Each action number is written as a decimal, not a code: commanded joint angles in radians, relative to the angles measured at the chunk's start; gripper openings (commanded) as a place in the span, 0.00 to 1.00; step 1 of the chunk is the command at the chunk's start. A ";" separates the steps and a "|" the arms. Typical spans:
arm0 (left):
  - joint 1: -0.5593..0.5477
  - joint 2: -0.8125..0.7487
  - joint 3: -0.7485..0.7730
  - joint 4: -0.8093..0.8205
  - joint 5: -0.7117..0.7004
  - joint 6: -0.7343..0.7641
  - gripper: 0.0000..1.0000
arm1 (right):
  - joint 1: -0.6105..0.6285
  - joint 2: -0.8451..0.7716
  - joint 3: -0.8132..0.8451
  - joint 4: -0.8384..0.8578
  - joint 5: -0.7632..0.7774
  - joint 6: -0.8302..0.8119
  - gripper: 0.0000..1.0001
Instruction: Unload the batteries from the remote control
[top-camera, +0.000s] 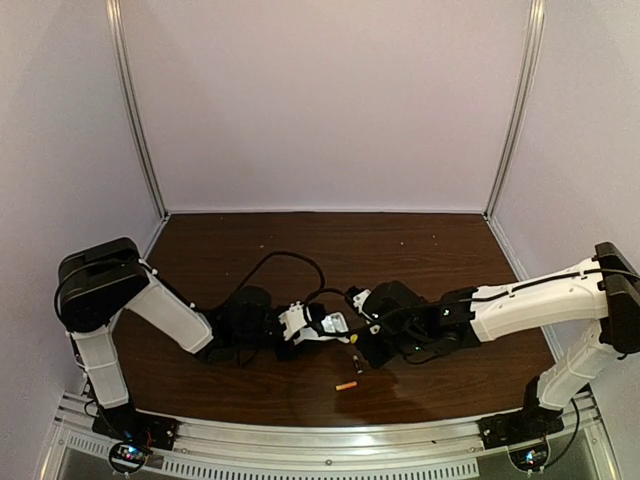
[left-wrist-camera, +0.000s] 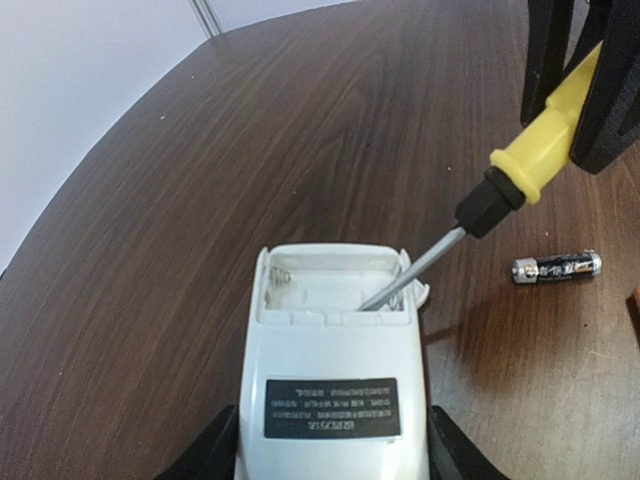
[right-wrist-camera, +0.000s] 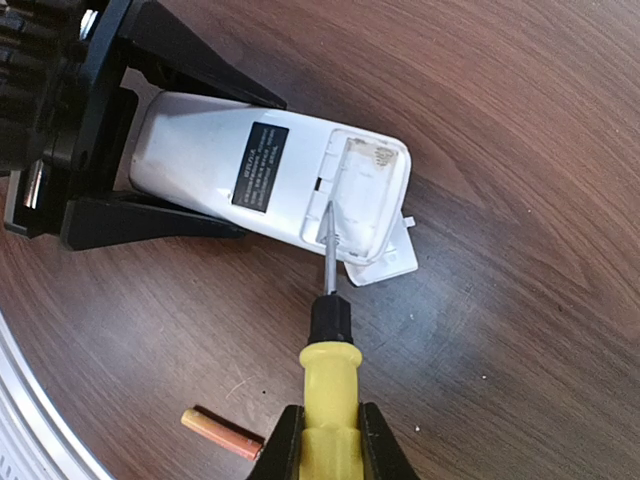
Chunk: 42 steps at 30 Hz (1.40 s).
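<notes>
My left gripper (left-wrist-camera: 335, 445) is shut on the white remote control (left-wrist-camera: 335, 370), which lies face down with its label up. Its battery compartment (left-wrist-camera: 335, 285) is open and holds no batteries. My right gripper (right-wrist-camera: 325, 440) is shut on the yellow-handled screwdriver (right-wrist-camera: 330, 385), whose metal tip reaches into the compartment (right-wrist-camera: 362, 195). A dark battery (left-wrist-camera: 557, 267) lies on the table to the right of the remote. An orange battery (right-wrist-camera: 222, 432) lies on the wood beside the right gripper's fingers. From above, both grippers meet at mid-table over the remote control (top-camera: 325, 325), with the orange battery (top-camera: 346, 385) nearer the front edge.
A small white flat cover piece (right-wrist-camera: 392, 262) sticks out from under the remote's open end. The dark wooden table (top-camera: 420, 250) is walled in by pale panels at the back and sides. A black cable (top-camera: 285, 262) loops behind the left gripper.
</notes>
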 joint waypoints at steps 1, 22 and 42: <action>0.010 -0.007 0.036 0.046 -0.054 -0.037 0.00 | -0.004 -0.042 0.026 -0.005 0.065 0.006 0.00; 0.063 0.050 0.209 -0.215 -0.441 -0.416 0.00 | -0.032 -0.242 -0.125 0.009 0.290 0.117 0.00; 0.039 -0.114 0.147 -0.568 -0.603 -0.969 0.00 | -0.033 -0.234 -0.144 0.123 0.222 0.155 0.00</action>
